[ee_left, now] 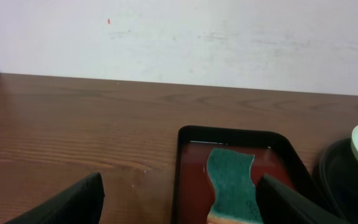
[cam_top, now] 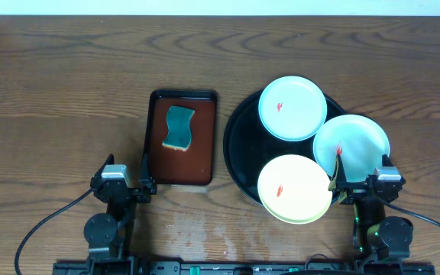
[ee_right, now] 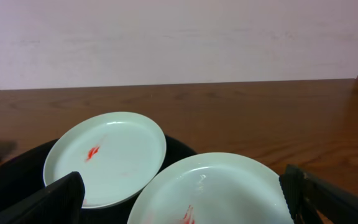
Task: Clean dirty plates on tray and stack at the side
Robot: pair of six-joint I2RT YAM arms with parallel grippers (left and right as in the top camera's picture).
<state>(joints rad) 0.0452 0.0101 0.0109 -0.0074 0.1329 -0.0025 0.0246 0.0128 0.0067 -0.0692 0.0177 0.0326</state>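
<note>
Round black tray (cam_top: 239, 156) holds three red-smeared plates: mint plate (cam_top: 292, 108) at twelve o'clock, second mint plate (cam_top: 355, 143) at three, yellow plate (cam_top: 294, 189) at six. Left gripper (cam_top: 128, 186) and right gripper (cam_top: 361, 186) gape wide, empty.

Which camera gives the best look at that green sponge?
Overhead: the sponge lies whole in the reddish tray. The left wrist view cuts off its near end; the right wrist view misses it.

left gripper (cam_top: 122, 183) and right gripper (cam_top: 363, 183) both wide open, empty; arms tucked low, near side.
</note>
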